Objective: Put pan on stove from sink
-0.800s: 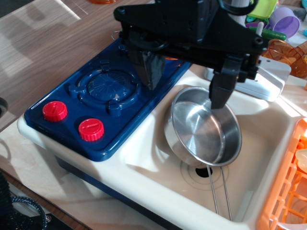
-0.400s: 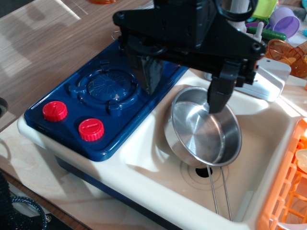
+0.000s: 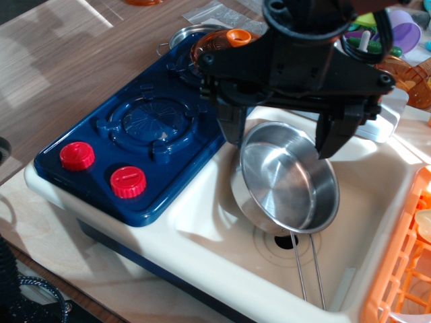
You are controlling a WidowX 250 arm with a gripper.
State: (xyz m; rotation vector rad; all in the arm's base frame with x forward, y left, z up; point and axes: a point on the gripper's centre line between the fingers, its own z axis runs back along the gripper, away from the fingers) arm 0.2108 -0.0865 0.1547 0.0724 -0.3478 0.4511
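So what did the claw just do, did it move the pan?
The black claw slid right and now straddles the far rim of the shiny round steel pan, open, not gripping it. That uncovered the orange-lidded pot. The pan stayed tilted in the cream sink, and the blue stove is unchanged.

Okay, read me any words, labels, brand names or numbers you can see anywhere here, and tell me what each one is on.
None can be read.
Stove: only moulded burner patterns, no lettering.
Knobs: a plain slot each, no numbers.
Pan, sink and gripper: no markings visible.
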